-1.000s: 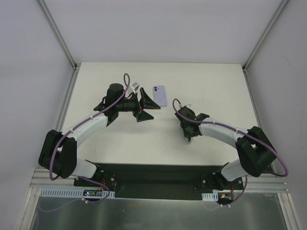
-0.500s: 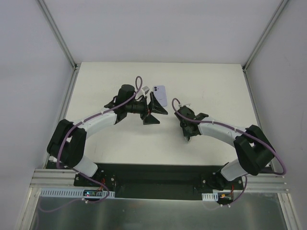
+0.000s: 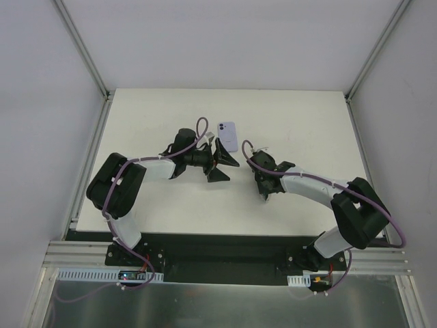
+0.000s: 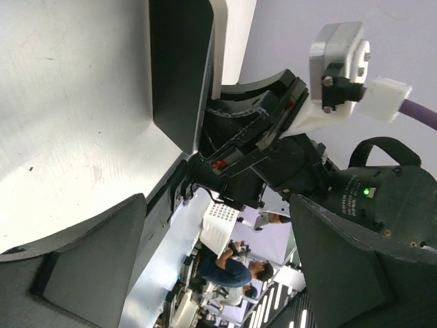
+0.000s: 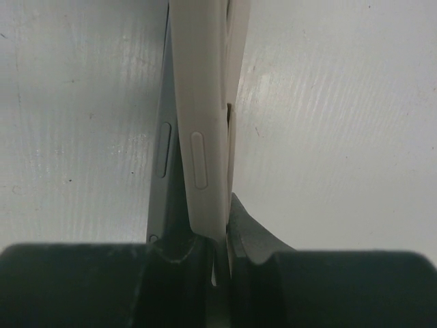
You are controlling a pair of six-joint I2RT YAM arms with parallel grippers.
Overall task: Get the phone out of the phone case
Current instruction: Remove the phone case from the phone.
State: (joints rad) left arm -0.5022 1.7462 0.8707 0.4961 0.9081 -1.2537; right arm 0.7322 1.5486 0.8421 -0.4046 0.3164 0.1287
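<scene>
Separation step: the left end effector [image 3: 224, 165] is hovering wide open beside the phone case [image 5: 205, 102].
The right end effector [image 3: 268, 193] is pinching it edge-on over the counter [image 3: 157, 116]; the purple phone [image 3: 227, 137] is lying flat nearby. Next, probably, an opposing grip.

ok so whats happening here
The right gripper is shut on a white phone case, holding it on edge over the table. The left wrist view shows a dark face inside the case's white rim, but whether the phone is in it is unclear. The left gripper is open and holds nothing, just in front of a lilac phone lying flat.
</scene>
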